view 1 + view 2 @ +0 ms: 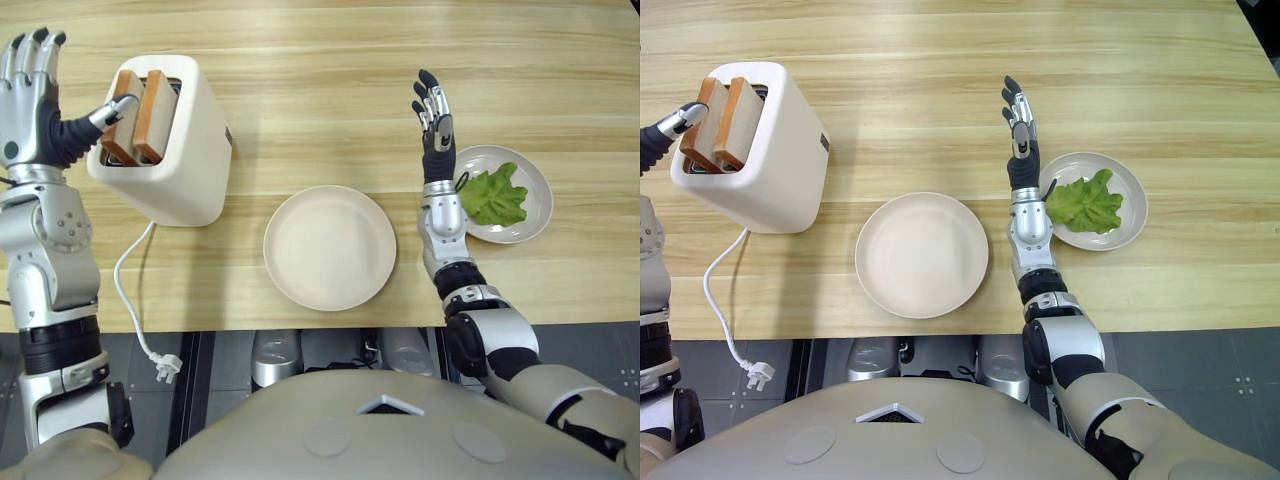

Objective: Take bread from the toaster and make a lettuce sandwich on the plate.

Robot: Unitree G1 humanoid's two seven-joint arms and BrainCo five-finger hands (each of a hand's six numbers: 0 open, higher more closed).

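Two bread slices (140,115) stand in the toaster (185,160), upper left. In the left eye view the left hand (30,95) beside it spreads uncurled, thumb above the outer slice. The plate (330,247) sits centre; the right hand (435,130) stands unclenched by the lettuce (493,195).

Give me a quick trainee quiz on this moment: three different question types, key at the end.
1. How many bread slices stand in the toaster?
2. True or false: the middle plate holds a slice.
3. The lettuce lies: A on the middle plate; B on the right dish; C in the toaster.
Key: 1 two; 2 false; 3 B.
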